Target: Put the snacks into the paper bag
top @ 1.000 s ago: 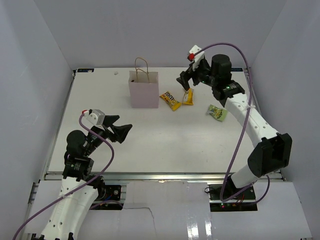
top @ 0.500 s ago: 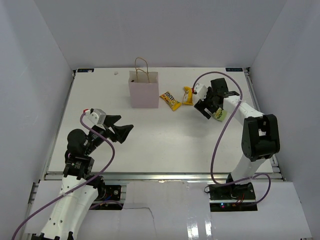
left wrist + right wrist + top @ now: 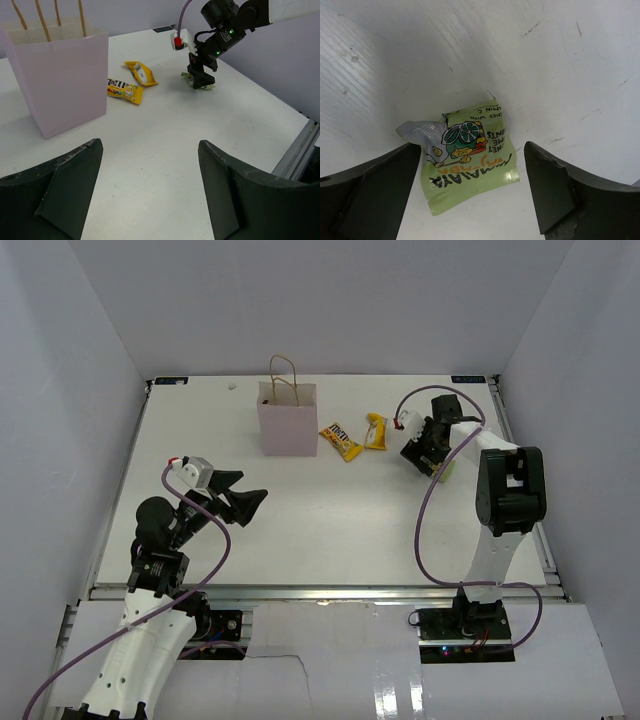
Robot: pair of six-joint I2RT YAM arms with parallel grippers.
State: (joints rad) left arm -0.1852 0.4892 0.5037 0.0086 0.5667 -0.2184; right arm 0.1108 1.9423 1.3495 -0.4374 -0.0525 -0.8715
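The pale pink paper bag (image 3: pixel 288 425) stands upright at the back middle, and also shows in the left wrist view (image 3: pixel 65 85). A yellow packet (image 3: pixel 340 441) and a yellow-orange packet (image 3: pixel 376 430) lie just right of it. The crinkly green packet (image 3: pixel 470 160) lies flat on the table further right. My right gripper (image 3: pixel 471 155) is open, pointing down, with a finger on each side of the green packet and apart from it; it also shows in the top view (image 3: pixel 425 452). My left gripper (image 3: pixel 245 502) is open and empty at the near left. No purple packet is in view.
White walls close in the table on three sides. The right arm's purple cable (image 3: pixel 430 500) loops over the table's right part. The table's right edge (image 3: pixel 300 145) runs some way to the right of the green packet.
My right gripper has swung from above the yellow-orange packet to the right and come down around the green packet. The left arm has not moved.
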